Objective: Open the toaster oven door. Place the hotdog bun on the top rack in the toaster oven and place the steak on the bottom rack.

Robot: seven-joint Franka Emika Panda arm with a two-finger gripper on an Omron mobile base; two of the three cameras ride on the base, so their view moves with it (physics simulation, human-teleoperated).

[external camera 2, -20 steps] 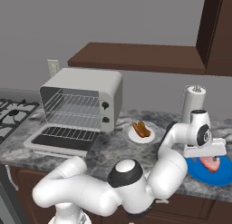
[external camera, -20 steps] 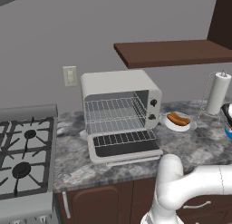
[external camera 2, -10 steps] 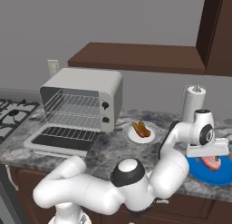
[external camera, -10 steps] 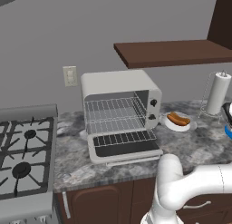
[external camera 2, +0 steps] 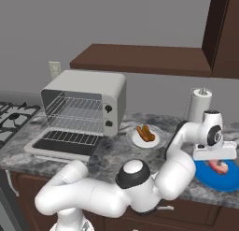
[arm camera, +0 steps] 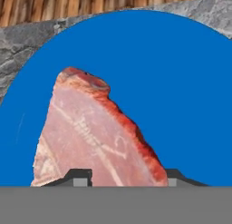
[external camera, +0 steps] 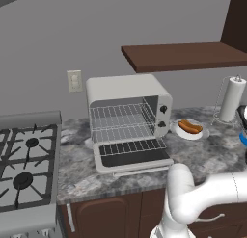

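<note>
The toaster oven point(external camera: 128, 92) point(external camera 2: 88, 85) stands on the counter with its door point(external camera: 132, 157) point(external camera 2: 65, 147) folded down flat. Inside it, the top rack point(external camera: 120, 114) and the bottom rack point(external camera: 123, 131) are both bare. Right of the oven, the hotdog bun point(external camera: 189, 126) point(external camera 2: 145, 133) lies on a white dish. The steak point(external camera 2: 218, 167) point(arm camera: 95, 137) lies on a blue plate point(external camera 2: 219, 181) point(arm camera: 181, 82) at the far right. My gripper point(external camera 2: 217, 162) point(arm camera: 126, 178) is down over the plate, its fingers open above the steak.
A paper towel roll point(external camera: 231, 99) point(external camera 2: 200, 106) stands behind the blue plate. A brown wall shelf point(external camera: 183, 56) hangs above the counter. The black-grated stove point(external camera: 24, 165) lies left of the oven. The open door reaches close to the counter's front edge.
The gripper's fingers are still open above the steak. The hand has risen slightly over the blue plate. The steak has shifted and turned; nothing else has moved.
</note>
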